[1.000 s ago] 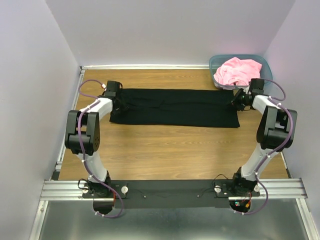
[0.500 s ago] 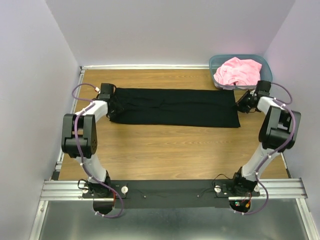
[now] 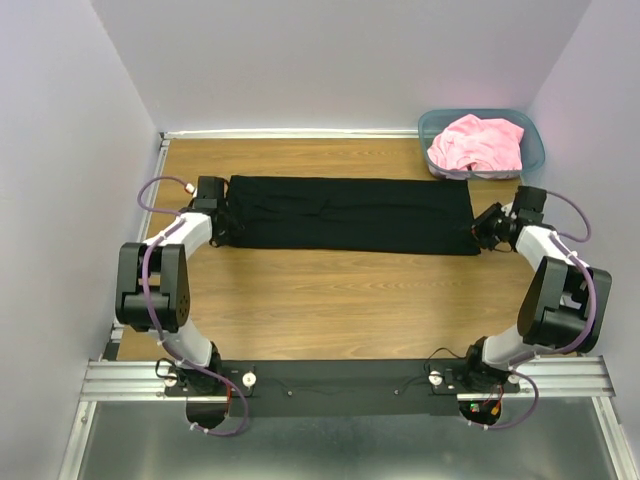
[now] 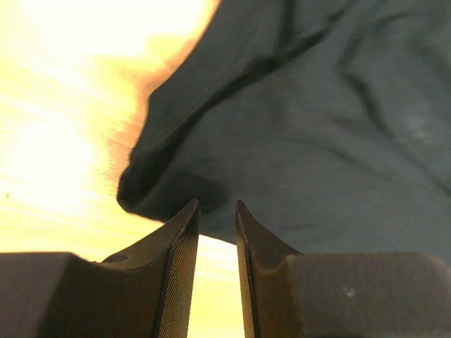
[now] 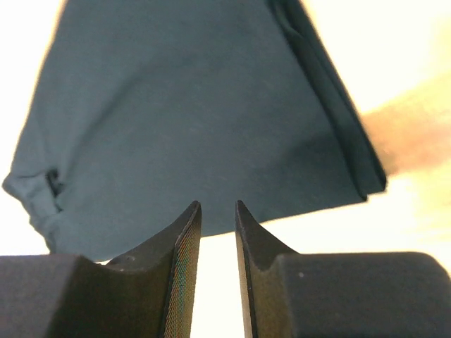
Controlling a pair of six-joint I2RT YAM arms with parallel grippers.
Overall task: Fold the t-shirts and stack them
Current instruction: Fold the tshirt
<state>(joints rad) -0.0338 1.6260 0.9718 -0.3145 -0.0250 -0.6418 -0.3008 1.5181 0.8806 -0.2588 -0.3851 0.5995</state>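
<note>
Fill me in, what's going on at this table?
The two arms sit at opposite ends of the large black cloth t-shirt, which lies folded into a long strip across the wooden table. The left gripper is at its left end and the right gripper at its right end. Each has its fingers nearly together with nothing between them, and the shirt edge lies just ahead. The light pink t-shirt is crumpled in the teal plastic bin, not yet folded.

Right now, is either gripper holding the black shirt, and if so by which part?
Nothing is held. The left gripper and right gripper are both nearly closed on nothing, just off the two ends of the black shirt.
</note>
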